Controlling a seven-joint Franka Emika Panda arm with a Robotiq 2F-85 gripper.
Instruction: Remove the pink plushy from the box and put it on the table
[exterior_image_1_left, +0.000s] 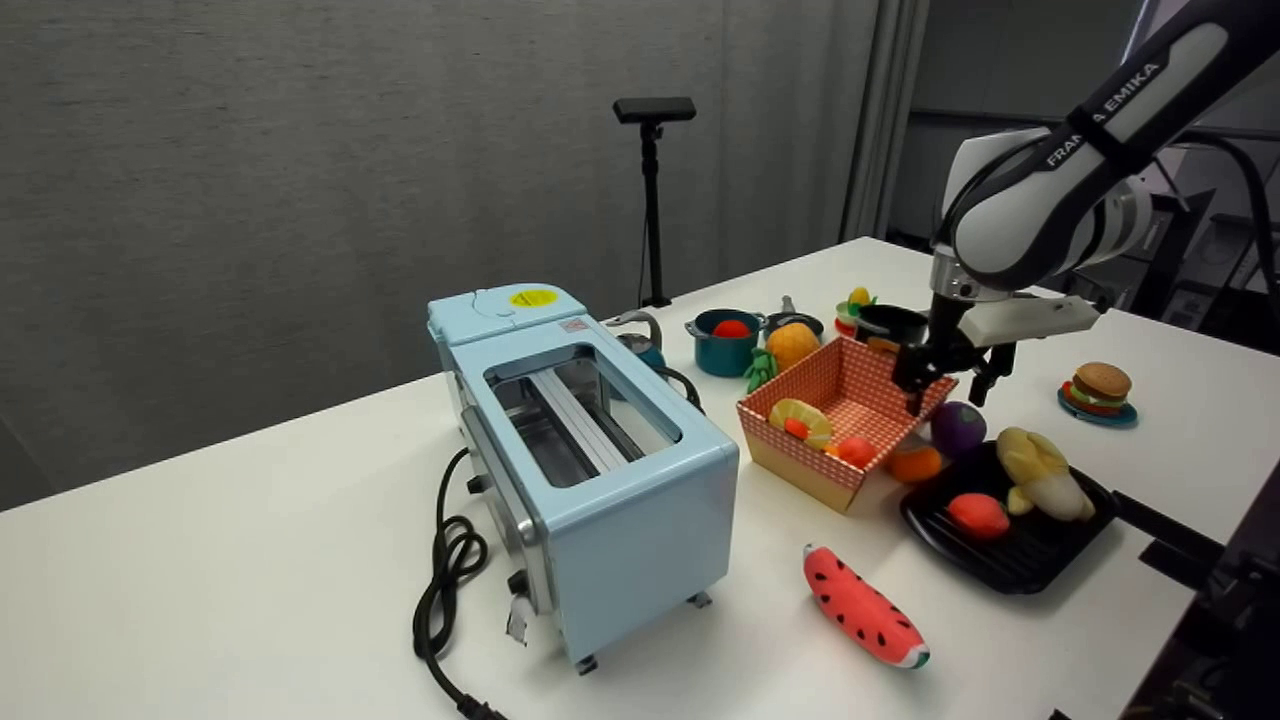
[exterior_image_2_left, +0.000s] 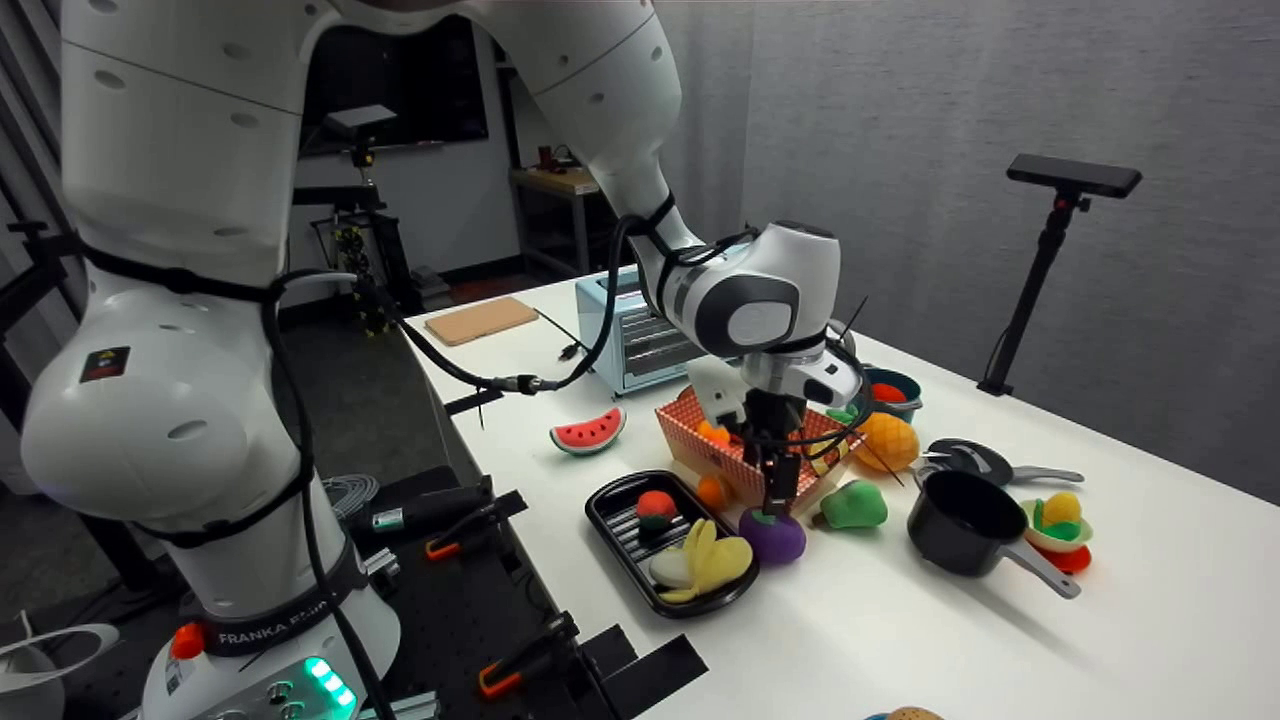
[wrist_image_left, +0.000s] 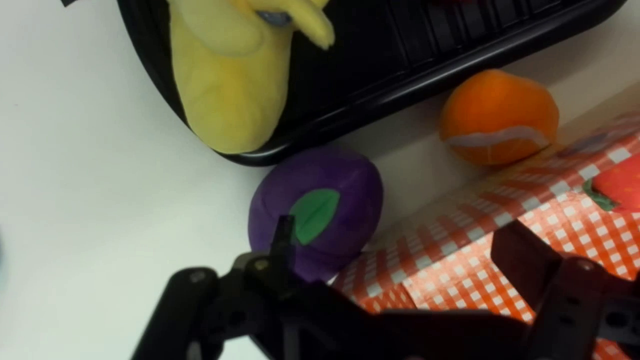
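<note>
The pink plushy (exterior_image_1_left: 856, 452), a small pinkish-red lump, lies inside the box (exterior_image_1_left: 800, 478) by its near corner in an exterior view. Part of it, with a green leaf, shows at the right edge of the wrist view (wrist_image_left: 622, 185). The box has red-and-white checked lining and stands on the white table (exterior_image_1_left: 250, 550). My gripper (exterior_image_1_left: 948, 395) is open and empty over the box's rim, away from the pink plushy. In the wrist view (wrist_image_left: 400, 245) one finger is over the purple ball outside the box, the other over the box's inside.
The purple ball (wrist_image_left: 320, 200) and an orange (wrist_image_left: 500, 117) sit beside the box. A black tray (exterior_image_2_left: 620, 560) holds a banana and a red toy. A toaster (exterior_image_1_left: 640, 540), watermelon toy (exterior_image_1_left: 865, 610), green pepper (exterior_image_2_left: 855, 505), pots and pan stand around. A pineapple slice (exterior_image_1_left: 800, 420) lies in the box.
</note>
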